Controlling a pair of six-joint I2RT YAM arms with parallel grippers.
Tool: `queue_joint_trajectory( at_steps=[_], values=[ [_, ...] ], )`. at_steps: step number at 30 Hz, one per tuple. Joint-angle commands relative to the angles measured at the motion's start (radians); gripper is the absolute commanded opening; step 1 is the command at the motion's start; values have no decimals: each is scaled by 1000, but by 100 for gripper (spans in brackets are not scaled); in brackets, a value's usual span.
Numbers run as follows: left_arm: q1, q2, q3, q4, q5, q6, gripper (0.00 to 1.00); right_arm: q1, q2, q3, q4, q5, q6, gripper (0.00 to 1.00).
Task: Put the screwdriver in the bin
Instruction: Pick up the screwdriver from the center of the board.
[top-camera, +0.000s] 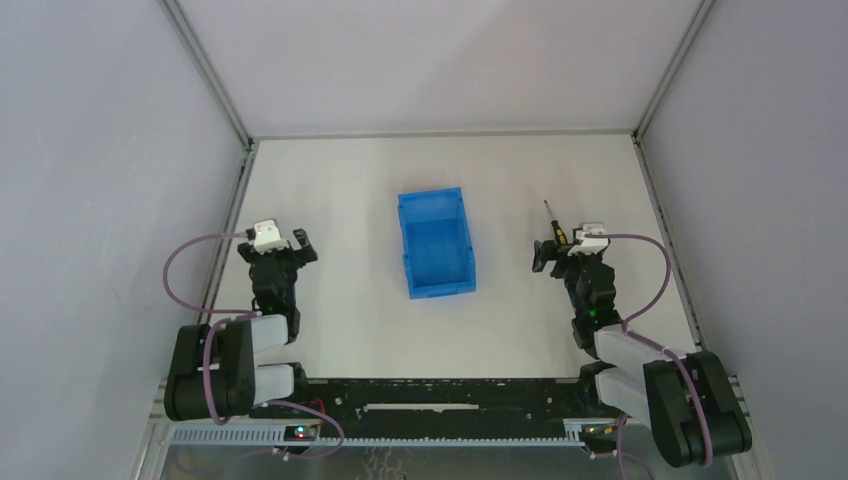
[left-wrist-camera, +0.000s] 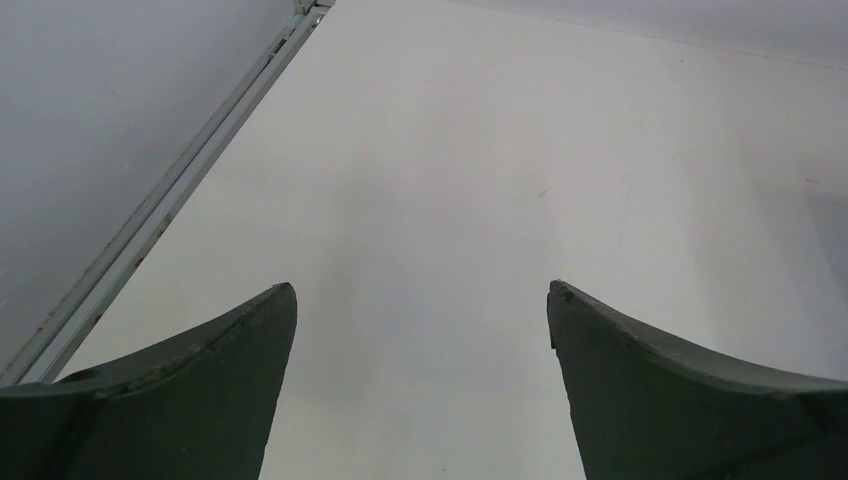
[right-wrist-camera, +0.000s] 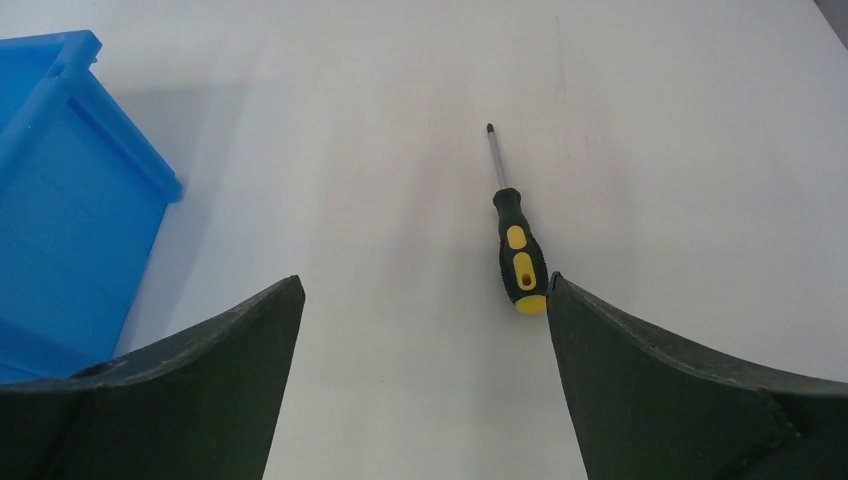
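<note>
Lying just ahead of the spread right gripper (right-wrist-camera: 422, 285), the screwdriver (right-wrist-camera: 508, 218) is seen, shaft pointed away, handle nearest.

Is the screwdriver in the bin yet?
Out. The screwdriver lies flat on the white table, apart from the bin, just ahead of the open right gripper.

1 screwdriver (right-wrist-camera: 510, 218), 1 blue bin (top-camera: 430, 196), 2 hands, left hand (left-wrist-camera: 420, 300) + right hand (right-wrist-camera: 425, 288), 1 table (top-camera: 340, 330)
</note>
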Motion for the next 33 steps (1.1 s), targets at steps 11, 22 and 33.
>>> queue_joint_trajectory(
  at_steps=[11, 22, 33],
  values=[
    [-6, -8, 29, 29, -13, 23, 100, 24, -120, 186, -304, 48, -15, 100],
    [-7, -8, 29, 29, -13, 23, 100, 30, -269, 503, -756, 82, 44, 100],
    [-7, -8, 29, 29, -14, 23, 100, 30, -233, 941, -1148, 80, 16, 100]
  ],
)
